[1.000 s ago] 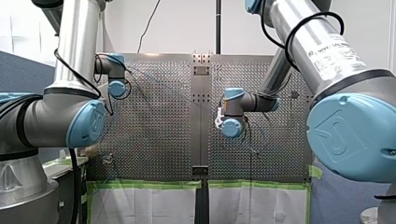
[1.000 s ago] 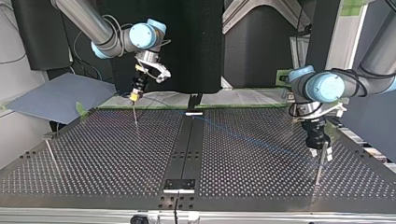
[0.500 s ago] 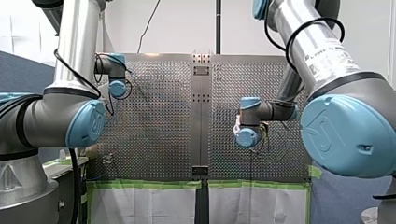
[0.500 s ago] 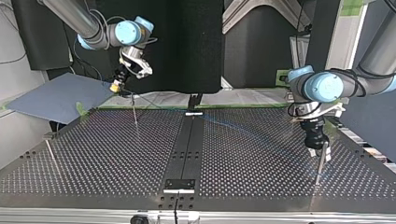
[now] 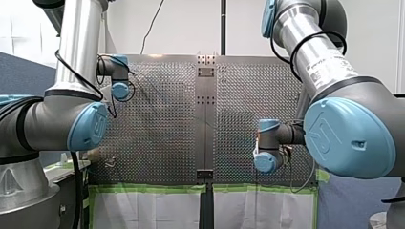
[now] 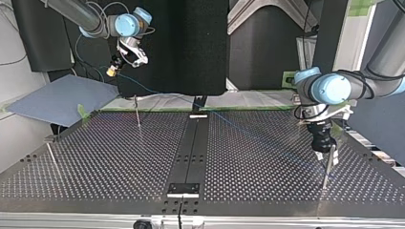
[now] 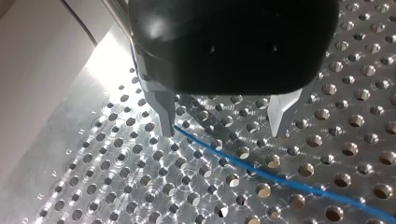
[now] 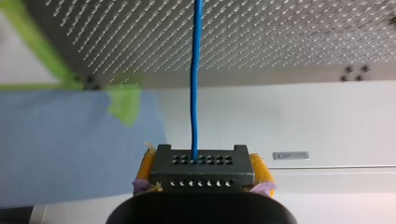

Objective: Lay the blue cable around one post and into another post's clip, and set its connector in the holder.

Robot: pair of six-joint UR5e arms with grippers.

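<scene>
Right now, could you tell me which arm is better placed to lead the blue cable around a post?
Probably right. My right pincer is shut on the connector, with the blue cable running from it, raised near a post. My left pincer stands open over the cable, gripping nothing.

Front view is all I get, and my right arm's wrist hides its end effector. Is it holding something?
Observer: Yes. In the right wrist view, the right end effector is shut on a dark connector, and the blue cable comes out of it.
Operator: Where does the cable go?
Observer: In the top view it runs across the perforated table towards the left end effector.
Operator: Is that one squeezing it?
Observer: No. The left wrist view shows its metal fingers open, with the cable passing close by one finger.
</scene>
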